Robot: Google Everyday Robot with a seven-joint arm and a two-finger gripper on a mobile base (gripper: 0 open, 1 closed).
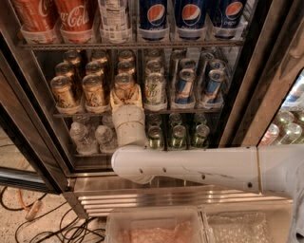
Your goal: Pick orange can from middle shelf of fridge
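Observation:
The fridge [247, 95] stands open in front of me. Its middle shelf [216, 111] holds lanes of small cans. Several orange cans fill the left three lanes. My gripper [126, 97] reaches in from below at the front of the third lane. Its beige fingers [115, 100] sit tight on both sides of the front orange can [125, 84], which stands upright in its lane. The white wrist [129, 126] and forearm [199, 166] cross the lower shelf.
A green-and-white can [155, 90] stands just right of the gripped can, then slim blue-and-silver cans [184, 85]. Cola cans [76, 19] and Pepsi cans [192, 14] stand above, water bottles [83, 137] and green cans [178, 135] below. Cables [28, 213] lie on the floor.

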